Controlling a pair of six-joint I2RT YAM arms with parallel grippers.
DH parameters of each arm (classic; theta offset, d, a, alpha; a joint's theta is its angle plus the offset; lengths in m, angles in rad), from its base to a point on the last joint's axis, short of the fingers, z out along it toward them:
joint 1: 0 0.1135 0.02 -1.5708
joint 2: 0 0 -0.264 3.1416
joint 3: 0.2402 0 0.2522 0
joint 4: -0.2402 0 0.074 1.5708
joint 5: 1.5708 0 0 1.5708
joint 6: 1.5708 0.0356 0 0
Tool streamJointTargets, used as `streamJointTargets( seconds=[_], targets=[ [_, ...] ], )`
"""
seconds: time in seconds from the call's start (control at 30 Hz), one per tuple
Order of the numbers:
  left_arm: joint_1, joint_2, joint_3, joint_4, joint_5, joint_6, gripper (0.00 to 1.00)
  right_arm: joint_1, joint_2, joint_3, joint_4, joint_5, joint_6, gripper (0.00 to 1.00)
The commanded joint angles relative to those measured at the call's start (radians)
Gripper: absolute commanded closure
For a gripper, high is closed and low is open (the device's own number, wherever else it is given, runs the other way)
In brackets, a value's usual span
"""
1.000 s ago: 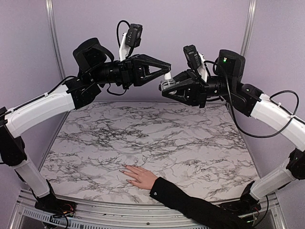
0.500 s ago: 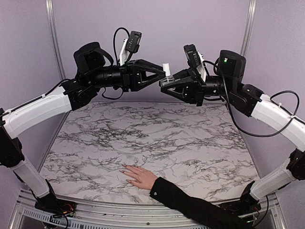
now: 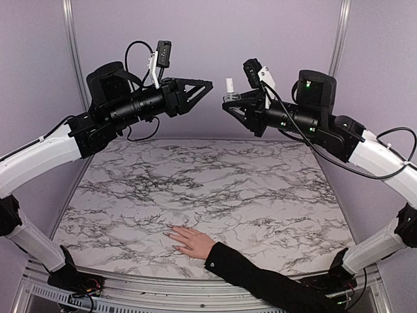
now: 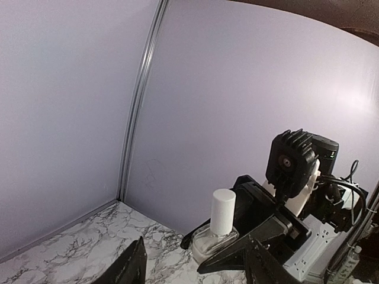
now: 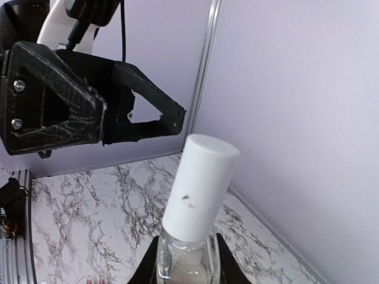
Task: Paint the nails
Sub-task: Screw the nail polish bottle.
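A clear nail polish bottle (image 3: 229,90) with a white cap (image 5: 200,186) stands upright high above the table, my right gripper (image 3: 228,104) shut on its glass body (image 5: 183,263). My left gripper (image 3: 204,89) hangs just left of it, open and apart from the cap, with nothing between its fingers (image 4: 133,269). In the left wrist view the bottle (image 4: 220,228) shows ahead, held in the right gripper's black fingers (image 4: 260,228). A pale hand (image 3: 190,241) in a black sleeve (image 3: 260,280) lies flat at the table's near edge; its nails (image 3: 169,227) are tiny.
The marble table (image 3: 215,189) is walled by purple panels (image 3: 260,39) at the back and sides. Both arms reach high over the far half. The sleeve crosses the near right edge by the right arm's base (image 3: 339,277).
My left gripper has opened, let go of the white cap and drawn back to the left. The right gripper has turned the bottle upright.
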Motion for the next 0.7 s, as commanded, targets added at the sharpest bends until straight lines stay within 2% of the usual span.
streamJointTargets(
  seconds=[0.0, 0.2, 0.37, 0.57, 0.67],
  targets=[
    [-0.057, 0.033, 0.068, -0.04, -0.197, 0.028, 0.43, 0.065, 0.029, 0.063, -0.051, 0.353, -0.077, 1.0],
    [-0.095, 0.121, 0.184, -0.147, -0.271, 0.036, 0.46, 0.098, 0.052, 0.076, -0.068, 0.451, -0.102, 1.0],
    [-0.103, 0.158, 0.217, -0.148, -0.284, 0.008, 0.59, 0.11, 0.06, 0.08, -0.074, 0.482, -0.108, 1.0],
    [-0.104, 0.172, 0.23, -0.174, -0.323, 0.0, 0.62, 0.115, 0.062, 0.083, -0.07, 0.486, -0.115, 1.0],
    [-0.104, 0.18, 0.241, -0.19, -0.322, -0.002, 0.69, 0.115, 0.067, 0.088, -0.072, 0.478, -0.121, 1.0]
  ],
)
